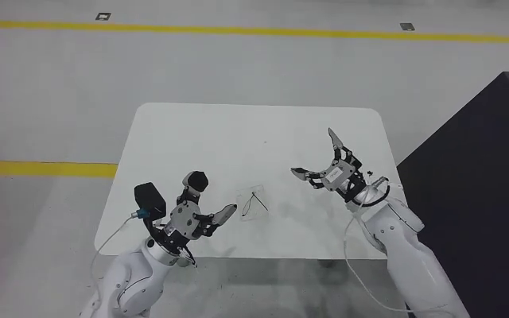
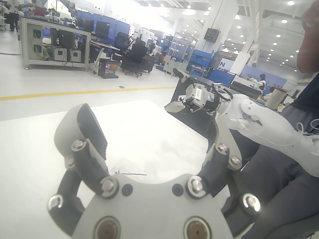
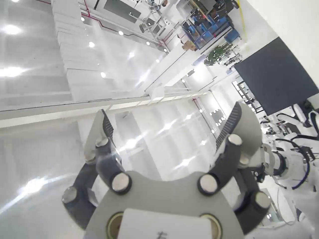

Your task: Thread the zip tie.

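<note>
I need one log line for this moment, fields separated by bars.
zip tie: on table, untouched | left gripper: open, near it | right gripper: open, farther off

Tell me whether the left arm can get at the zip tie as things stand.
Probably yes: the left gripper is open close to the zip tie, which lies on the table with nothing between them.

Open white rounded tabletop (image 1: 238,135) rings the thin black zip tie (image 1: 255,202) (left gripper (image 1: 213,197) crowds its near-left side); a dark flat panel (image 1: 469,135) borders the table's right edge.
</note>
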`<state>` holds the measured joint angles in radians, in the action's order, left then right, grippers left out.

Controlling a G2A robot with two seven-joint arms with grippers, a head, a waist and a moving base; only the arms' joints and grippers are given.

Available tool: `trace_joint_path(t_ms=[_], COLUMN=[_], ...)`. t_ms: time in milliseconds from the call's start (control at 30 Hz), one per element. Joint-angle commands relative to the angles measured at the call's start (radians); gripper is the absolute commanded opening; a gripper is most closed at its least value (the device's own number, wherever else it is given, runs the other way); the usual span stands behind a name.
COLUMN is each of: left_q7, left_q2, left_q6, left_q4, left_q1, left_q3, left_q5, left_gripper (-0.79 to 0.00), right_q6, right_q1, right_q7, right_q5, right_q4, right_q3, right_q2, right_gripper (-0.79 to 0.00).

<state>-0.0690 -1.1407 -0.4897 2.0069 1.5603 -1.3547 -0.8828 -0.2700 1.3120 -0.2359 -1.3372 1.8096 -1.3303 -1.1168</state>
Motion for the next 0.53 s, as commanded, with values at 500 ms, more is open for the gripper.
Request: trace_joint_path(t_ms=[500], left_q7=[0.000], left_q2=[0.000], left_q6=[0.000], left_q4=[0.000], left_q1=[0.000], left_q3=[0.000], left_q5=[0.000], left_gripper=[0.000], right_q6=[-0.002], right_q1=[-0.001], right_q7=[0.001], right_q5=[0.005], right_q4=[-0.001], right_q3=[0.001], right_q2=[0.000], right_gripper=[0.000])
